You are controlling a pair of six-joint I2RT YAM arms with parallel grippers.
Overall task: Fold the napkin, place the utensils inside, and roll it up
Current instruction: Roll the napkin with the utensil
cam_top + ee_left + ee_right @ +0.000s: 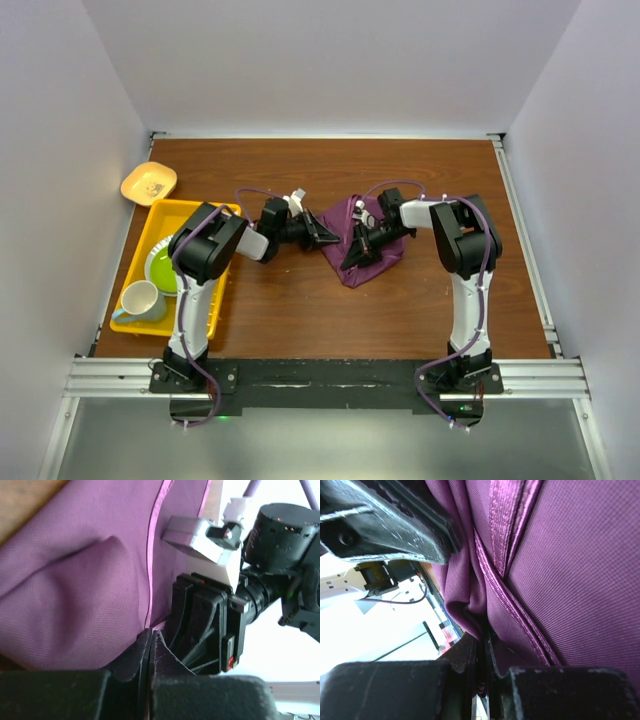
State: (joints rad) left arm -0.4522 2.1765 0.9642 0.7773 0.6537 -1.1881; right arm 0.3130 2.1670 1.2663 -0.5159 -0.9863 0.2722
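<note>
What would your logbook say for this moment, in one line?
stage: folding | left hand: shut on napkin edge | right hand: shut on napkin | napkin: bunched between them | utensils: none in view

Both arms are the same build, fwiw. The left arm and right arm have chunky black joint housings with white link tubes between them. A thin purple cable runs loose along the outside of each. The black base blocks sit on a long black plate, and there's a tiny green light just below the left one.

Up close, the right pincer has a ribbed black plastic body with little red tabs. It's got a silver-grey bracket and a white plug behind it. The fingers are matte black, pretty scuffed and scratched.
</note>
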